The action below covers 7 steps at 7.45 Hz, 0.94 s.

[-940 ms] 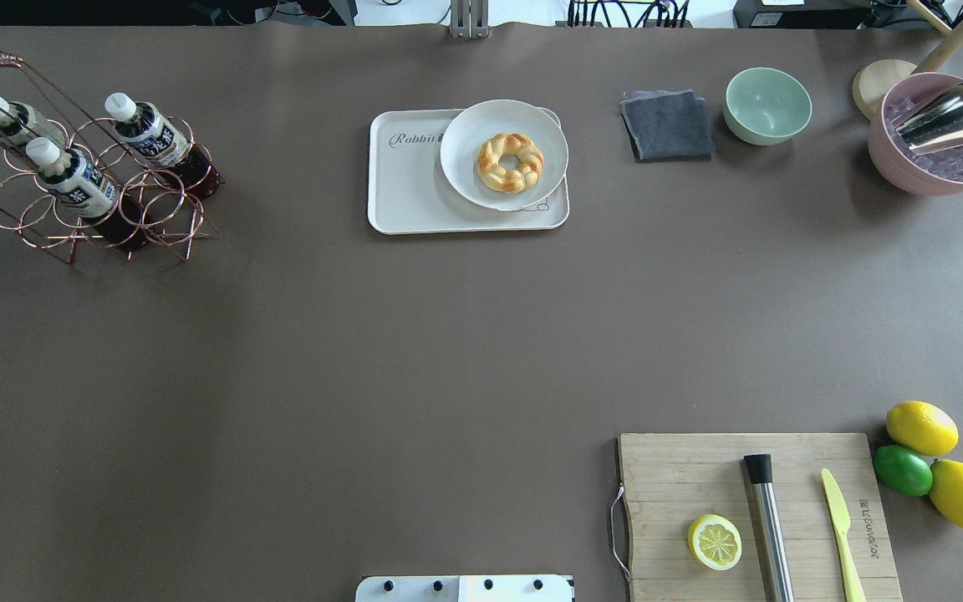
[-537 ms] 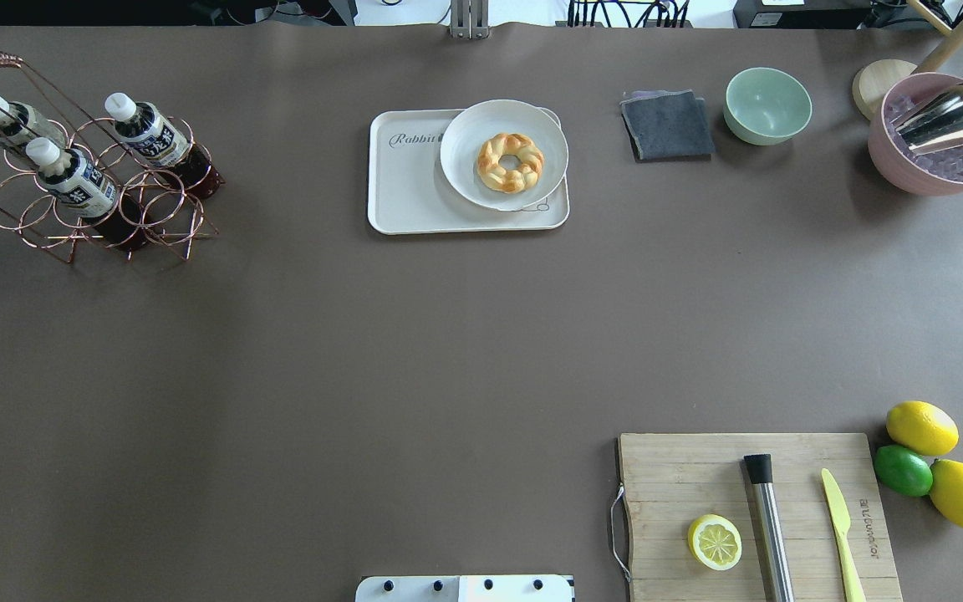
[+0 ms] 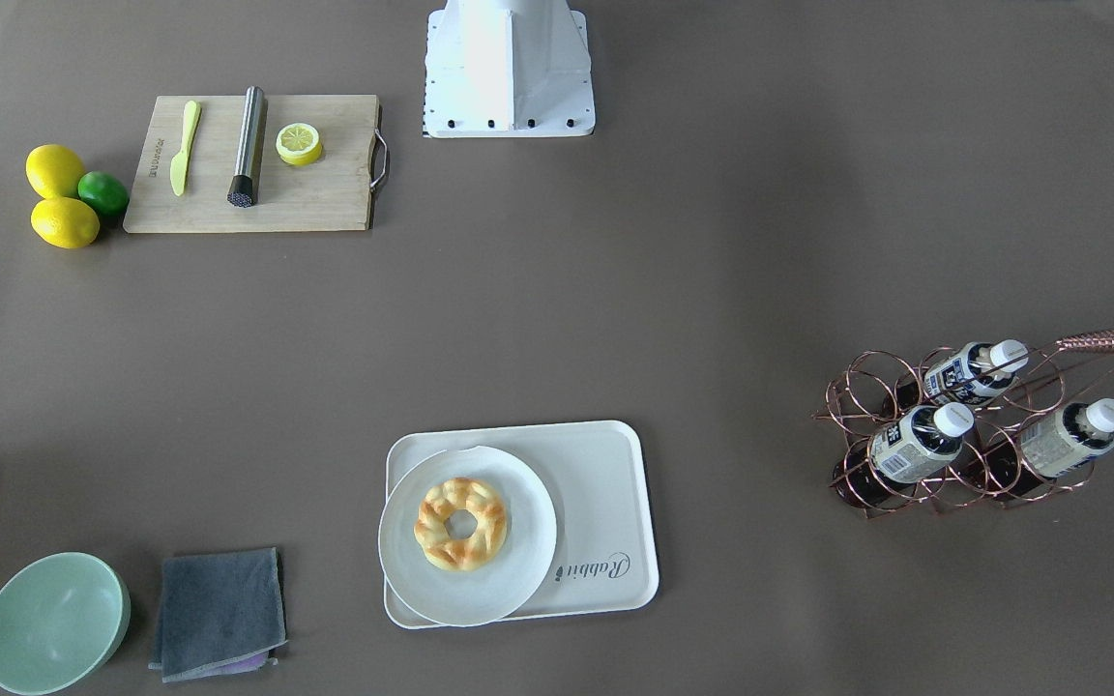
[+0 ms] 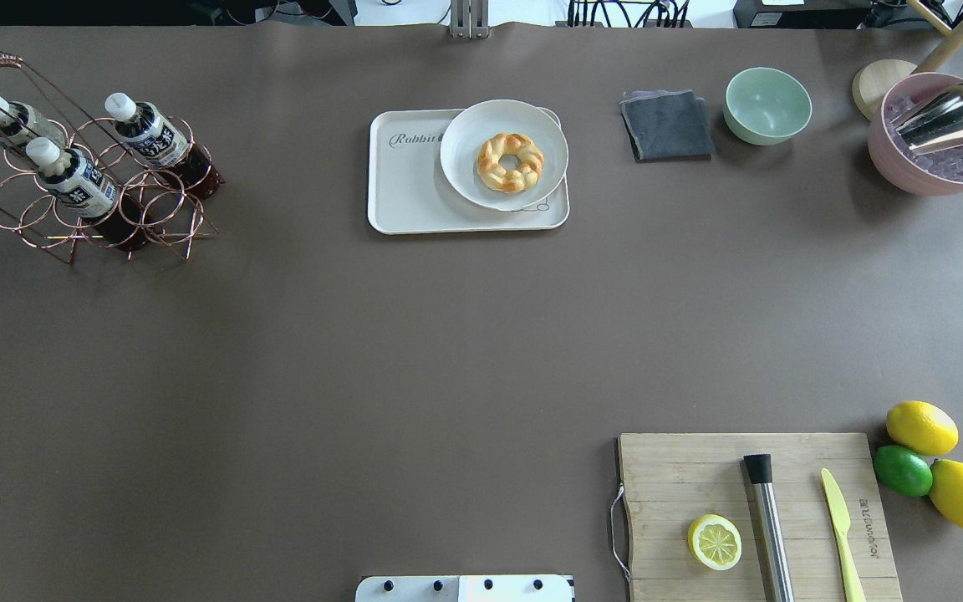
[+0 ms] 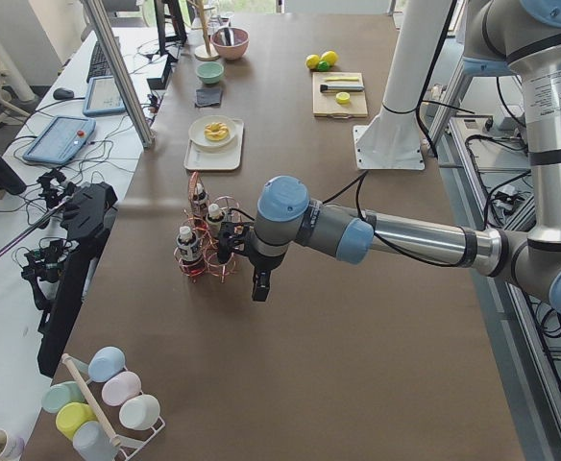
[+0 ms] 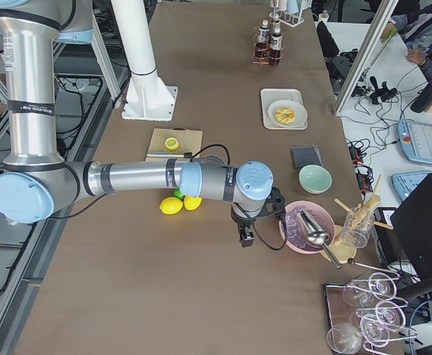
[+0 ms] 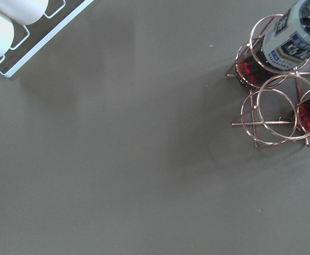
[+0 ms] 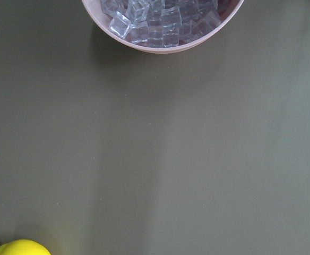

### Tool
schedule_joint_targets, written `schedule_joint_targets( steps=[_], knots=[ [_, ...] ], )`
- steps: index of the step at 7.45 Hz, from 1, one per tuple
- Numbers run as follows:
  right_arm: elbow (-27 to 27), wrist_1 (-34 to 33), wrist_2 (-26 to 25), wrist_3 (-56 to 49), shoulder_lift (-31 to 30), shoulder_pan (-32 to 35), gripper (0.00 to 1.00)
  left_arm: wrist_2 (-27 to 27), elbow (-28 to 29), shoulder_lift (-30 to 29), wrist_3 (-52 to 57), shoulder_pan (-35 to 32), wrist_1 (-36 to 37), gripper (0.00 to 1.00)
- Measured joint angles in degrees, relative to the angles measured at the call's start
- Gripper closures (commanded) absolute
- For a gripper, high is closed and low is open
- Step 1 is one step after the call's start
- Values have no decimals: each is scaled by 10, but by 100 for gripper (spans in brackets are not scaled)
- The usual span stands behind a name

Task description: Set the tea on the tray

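Three bottles stand in a copper wire rack [image 4: 101, 209] at the far left of the table. The tea [image 4: 151, 135], dark with a white cap and a navy-and-white label, is the rack's right-hand bottle; it also shows in the front-facing view [image 3: 910, 449]. The cream "Rabbit" tray [image 4: 410, 188] lies at the far middle, with a white plate [image 4: 461, 167] and a braided bread ring on its right part. My left gripper [image 5: 259, 283] hovers beside the rack and my right gripper [image 6: 245, 237] by the pink bowl. I cannot tell whether either is open or shut.
A second dark bottle [image 4: 72, 180] and a third dark bottle [image 4: 5, 119] share the rack. A grey cloth [image 4: 667, 125], a green bowl [image 4: 768, 104] and a pink bowl of ice [image 4: 941, 138] stand at the far right. A cutting board [image 4: 757, 518] and citrus fruit lie at the near right.
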Motion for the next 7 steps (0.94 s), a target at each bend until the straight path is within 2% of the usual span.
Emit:
schedule_joint_targets(
  steps=[2, 5, 7],
  knots=[
    [1, 0, 1, 0, -1, 0, 0, -3, -8, 3, -12, 2, -2, 5],
    [1, 0, 1, 0, -2, 0, 0, -4, 7, 14, 80, 2, -1, 3],
    [2, 0, 0, -1, -1, -1, 0, -8, 6, 17, 92, 2, -1, 2]
  ],
)
